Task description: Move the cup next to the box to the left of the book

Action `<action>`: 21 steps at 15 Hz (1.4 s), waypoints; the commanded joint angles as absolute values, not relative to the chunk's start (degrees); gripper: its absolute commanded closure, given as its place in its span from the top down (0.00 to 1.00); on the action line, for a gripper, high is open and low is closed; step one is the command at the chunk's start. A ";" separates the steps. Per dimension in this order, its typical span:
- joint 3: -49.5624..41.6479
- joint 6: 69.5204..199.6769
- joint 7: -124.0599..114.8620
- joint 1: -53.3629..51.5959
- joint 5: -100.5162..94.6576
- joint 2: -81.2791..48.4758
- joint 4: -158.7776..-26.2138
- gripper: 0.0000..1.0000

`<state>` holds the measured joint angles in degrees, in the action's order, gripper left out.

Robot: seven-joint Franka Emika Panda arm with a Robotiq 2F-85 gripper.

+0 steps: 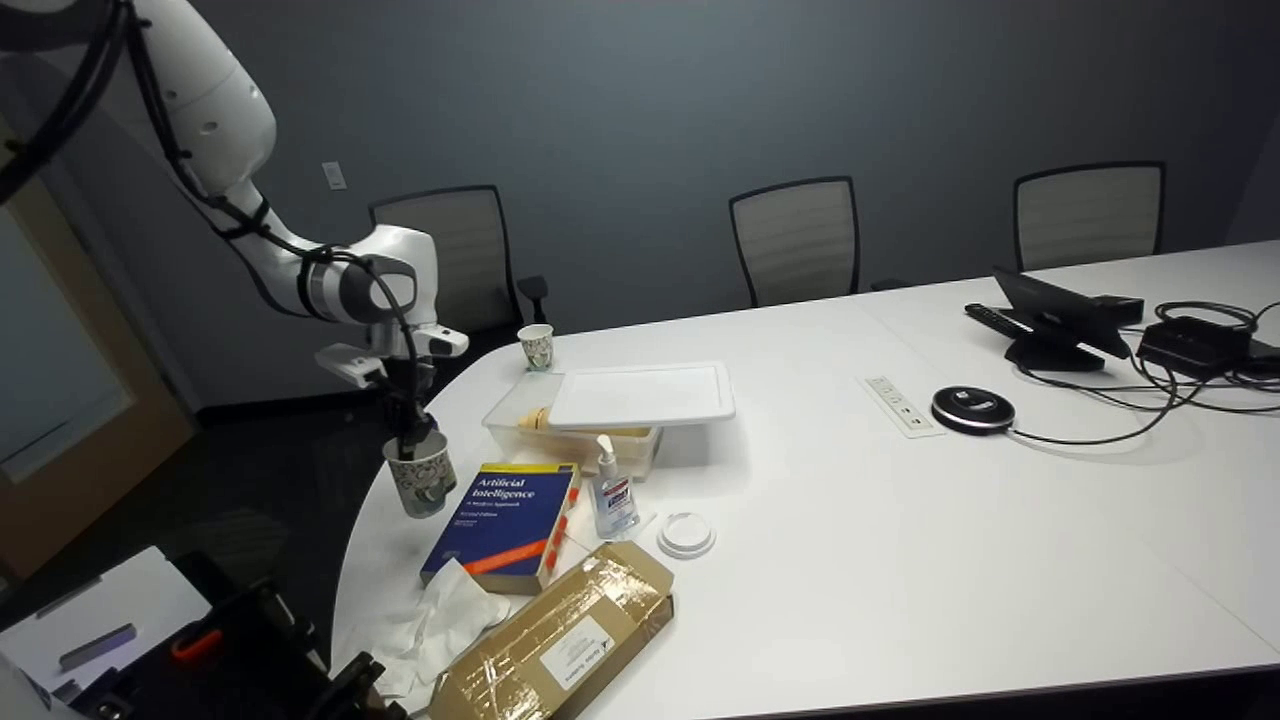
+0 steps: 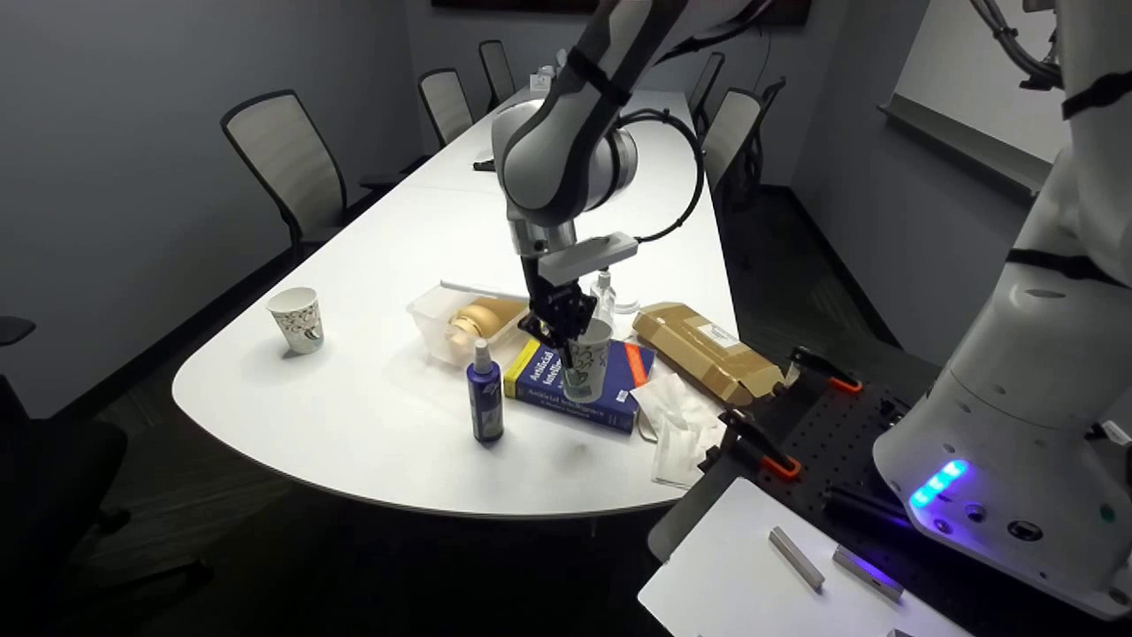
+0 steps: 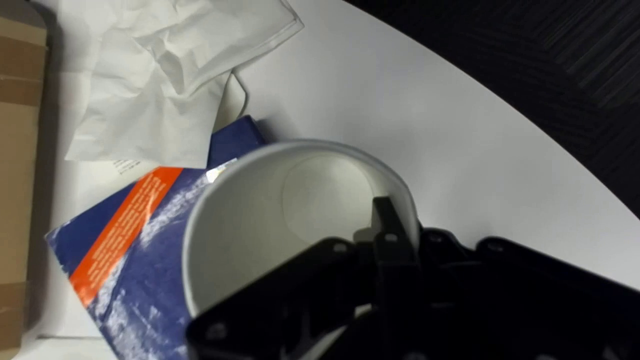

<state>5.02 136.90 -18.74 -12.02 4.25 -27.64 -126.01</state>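
one cup (image 1: 424, 486) hangs pinched in the tool (image 3: 401, 218) near the book (image 1: 508, 522).

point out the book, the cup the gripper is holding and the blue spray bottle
Book (image 1: 510, 525), in an exterior view: on its dark blue front cover.
Held cup (image 1: 425, 484), in an exterior view: on its printed side.
Blue spray bottle (image 2: 485, 402), in an exterior view: on its body.

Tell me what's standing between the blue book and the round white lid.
A clear pump bottle stands between the book and the lid; this shows in an exterior view.
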 commanded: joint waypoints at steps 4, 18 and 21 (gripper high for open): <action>4.35 149.28 -25.41 -18.90 1.73 -26.23 -135.34 0.01; -2.33 157.89 -30.89 -28.24 -6.44 -33.94 -133.13 0.01; -2.78 160.05 -30.36 -28.57 -6.00 -35.20 -132.85 0.01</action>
